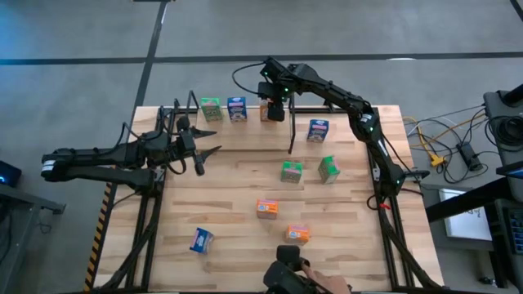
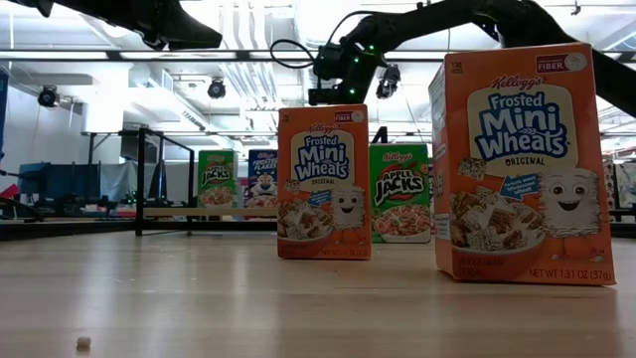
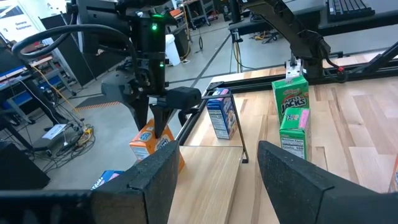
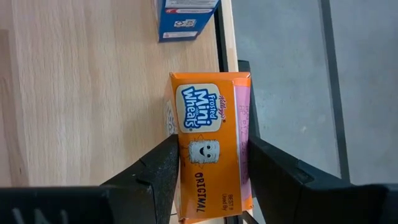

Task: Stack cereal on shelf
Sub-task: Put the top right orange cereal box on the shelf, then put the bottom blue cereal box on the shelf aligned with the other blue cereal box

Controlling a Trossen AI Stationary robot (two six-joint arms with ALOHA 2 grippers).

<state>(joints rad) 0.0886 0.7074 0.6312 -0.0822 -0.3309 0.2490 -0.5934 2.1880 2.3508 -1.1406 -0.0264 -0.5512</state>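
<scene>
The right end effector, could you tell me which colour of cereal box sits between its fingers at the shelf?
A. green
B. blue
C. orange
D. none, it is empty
C: in the right wrist view the right end effector has a finger on each side of an orange Frosted Mini Wheats box, with the blue box lying farther along the shelf.
</scene>
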